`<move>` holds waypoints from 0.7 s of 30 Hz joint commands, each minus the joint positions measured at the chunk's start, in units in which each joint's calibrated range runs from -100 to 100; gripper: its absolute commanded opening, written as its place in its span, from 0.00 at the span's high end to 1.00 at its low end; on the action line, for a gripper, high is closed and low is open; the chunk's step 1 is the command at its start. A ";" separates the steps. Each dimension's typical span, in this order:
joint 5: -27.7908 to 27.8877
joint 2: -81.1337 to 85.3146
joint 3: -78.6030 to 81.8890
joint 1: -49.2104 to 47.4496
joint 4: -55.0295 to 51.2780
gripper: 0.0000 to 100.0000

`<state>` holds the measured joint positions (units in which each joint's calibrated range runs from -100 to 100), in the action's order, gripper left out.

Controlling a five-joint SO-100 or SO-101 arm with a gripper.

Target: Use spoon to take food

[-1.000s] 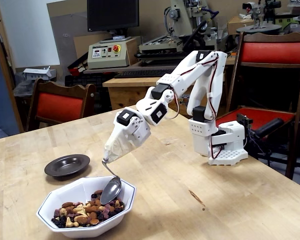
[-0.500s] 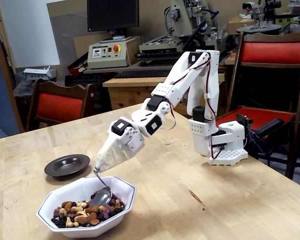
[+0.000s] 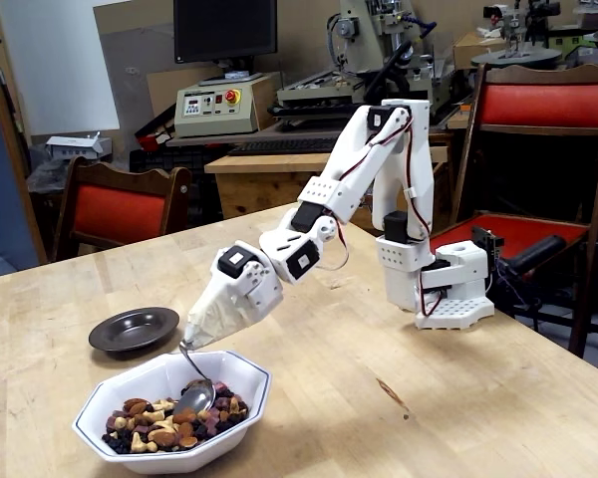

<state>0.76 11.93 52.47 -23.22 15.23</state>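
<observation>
1. Right now the spoon point(image 3: 195, 383) dips into the white bowl point(image 3: 251, 391), its tip touching the food point(image 3: 159, 423) at the heap's back edge.
2. Its handle vanishes into the taped gripper point(image 3: 191, 339); the jaws are covered, so I cannot tell their width, though they seem to carry the spoon.
3. Loose nuts and dried fruit are light and will likely roll off a slick, shallow metal spoon; scoop low and keep level.
4. Beside the bowl, the dark saucer point(image 3: 134, 329) lies close; the table point(image 3: 399, 408) elsewhere is open.
</observation>
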 commanded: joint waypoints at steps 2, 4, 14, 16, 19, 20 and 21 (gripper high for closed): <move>-0.20 0.61 -1.58 -0.70 5.16 0.96; -0.20 0.52 -1.58 -0.78 6.51 0.96; -0.20 -6.58 -1.58 -0.41 10.14 0.96; -0.20 -6.75 -1.58 -0.41 10.77 0.96; -0.20 -6.84 -1.58 -0.41 11.64 0.96; -0.20 -6.92 -1.58 -0.41 12.04 0.96; -0.20 -7.01 -1.58 -0.41 12.36 0.96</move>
<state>0.76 4.72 52.47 -23.37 26.19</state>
